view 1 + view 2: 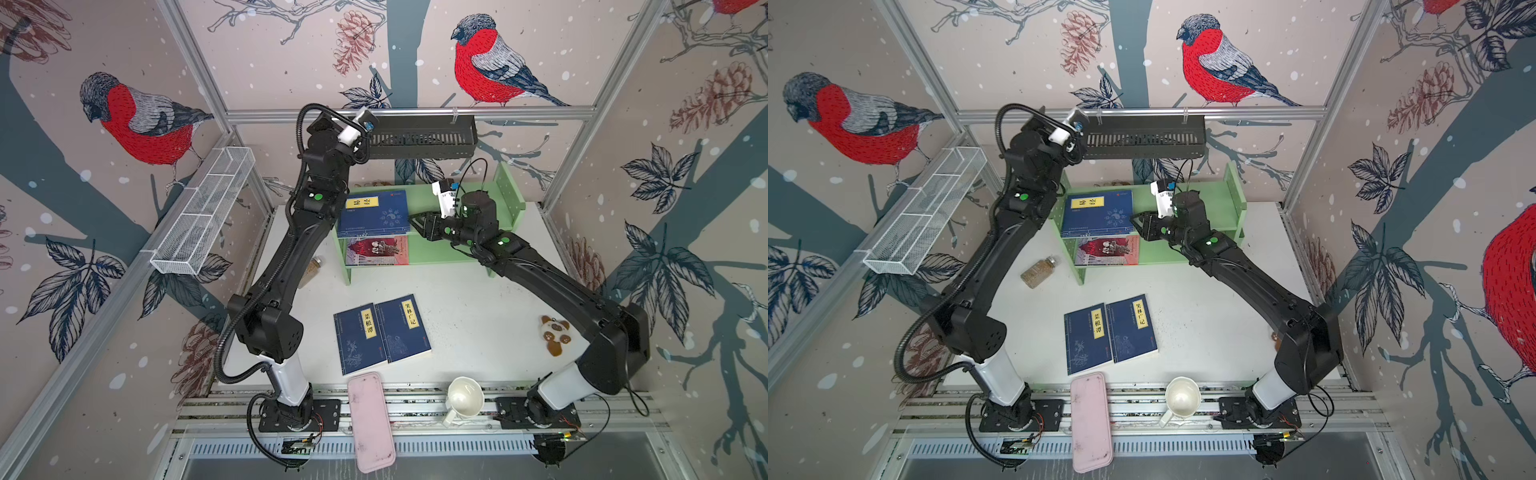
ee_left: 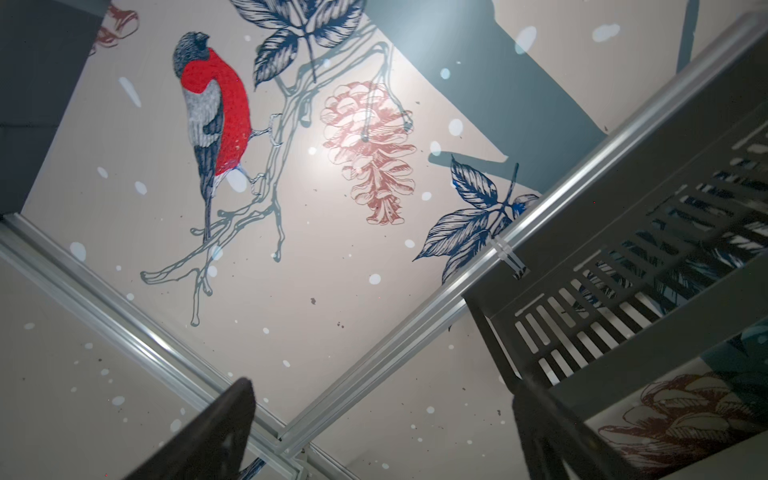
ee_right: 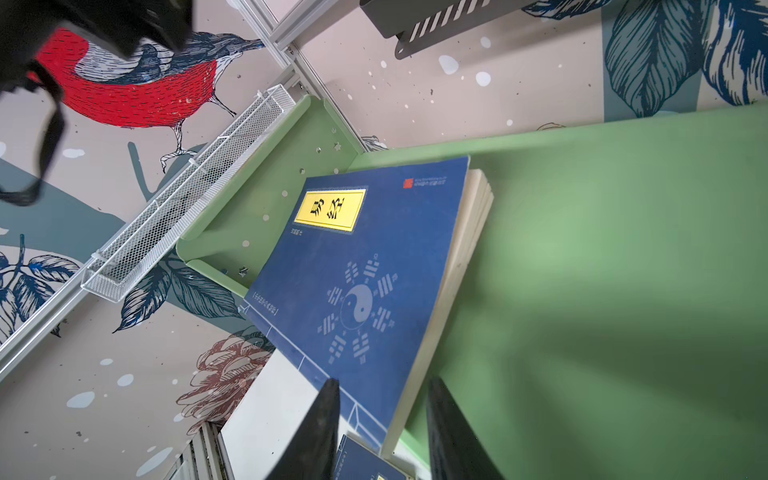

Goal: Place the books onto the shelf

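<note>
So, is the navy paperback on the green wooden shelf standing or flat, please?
Flat: the navy paperback lies cover upward atop the green wooden shelf.

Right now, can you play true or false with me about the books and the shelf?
1. Two blue books lie on the table. True.
2. The red book is on the shelf's top tier. False: it is on the lower tier; a blue book lies on top.
3. The left end effector holds a book. False: it is open and empty, up by the black basket.
4. The pink case is off the shelf. True.
</note>
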Robot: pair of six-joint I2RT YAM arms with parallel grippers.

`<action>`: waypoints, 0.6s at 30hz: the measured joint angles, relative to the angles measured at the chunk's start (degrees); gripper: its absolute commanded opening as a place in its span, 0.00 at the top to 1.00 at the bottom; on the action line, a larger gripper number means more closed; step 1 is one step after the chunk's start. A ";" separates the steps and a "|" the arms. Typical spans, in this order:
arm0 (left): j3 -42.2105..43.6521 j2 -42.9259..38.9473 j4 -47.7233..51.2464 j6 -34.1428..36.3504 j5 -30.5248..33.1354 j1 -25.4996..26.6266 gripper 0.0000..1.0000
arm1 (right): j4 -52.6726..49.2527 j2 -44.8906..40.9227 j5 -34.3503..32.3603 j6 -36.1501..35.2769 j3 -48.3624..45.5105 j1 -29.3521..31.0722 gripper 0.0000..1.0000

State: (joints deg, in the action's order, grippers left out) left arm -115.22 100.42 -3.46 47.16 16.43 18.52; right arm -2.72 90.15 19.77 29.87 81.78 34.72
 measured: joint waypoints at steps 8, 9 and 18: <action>2.23 -7.80 11.04 -16.26 -5.99 -2.75 0.03 | -1.27 3.48 -0.13 -1.70 4.74 0.11 0.67; 3.54 -8.85 11.82 -17.81 -6.73 -3.04 0.03 | -1.55 3.96 -0.13 -1.88 5.27 0.11 0.68; 8.61 -12.85 15.89 -26.40 -11.15 -4.96 0.03 | -5.33 7.85 -1.03 -4.68 10.01 0.11 0.72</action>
State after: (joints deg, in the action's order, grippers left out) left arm -106.61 87.57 12.43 20.75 5.28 13.56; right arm -8.05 98.00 18.74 25.19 91.79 34.83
